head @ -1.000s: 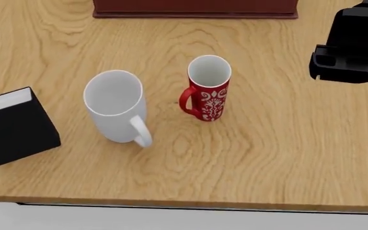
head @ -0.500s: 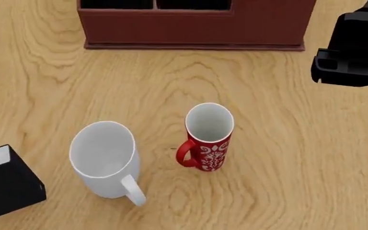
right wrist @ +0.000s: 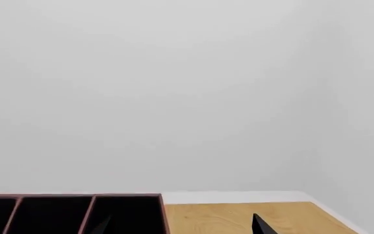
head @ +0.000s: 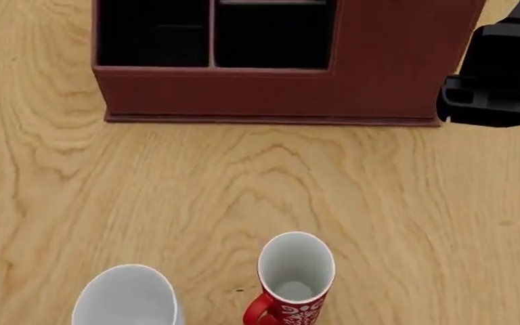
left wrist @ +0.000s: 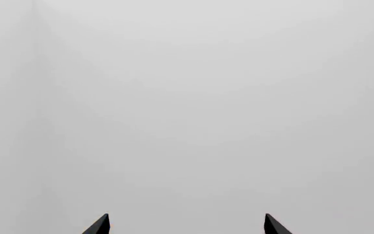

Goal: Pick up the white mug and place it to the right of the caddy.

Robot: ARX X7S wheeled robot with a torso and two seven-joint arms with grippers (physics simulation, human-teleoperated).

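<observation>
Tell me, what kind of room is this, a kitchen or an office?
Probably an office desk, in a computer simulation. There is a wooden tabletop, a reddish-brown caddy with black compartments for desk things, and two mugs, a white mug and a red mug. Plain pale walls show behind.

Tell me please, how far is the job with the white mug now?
Nothing looks done yet. The white mug stands on the table beside the red mug, well in front of the caddy. Neither gripper holds anything: the right gripper points past the caddy's far edge, the left gripper faces blank wall. Reaching, grasping, lifting and placing all remain.
</observation>
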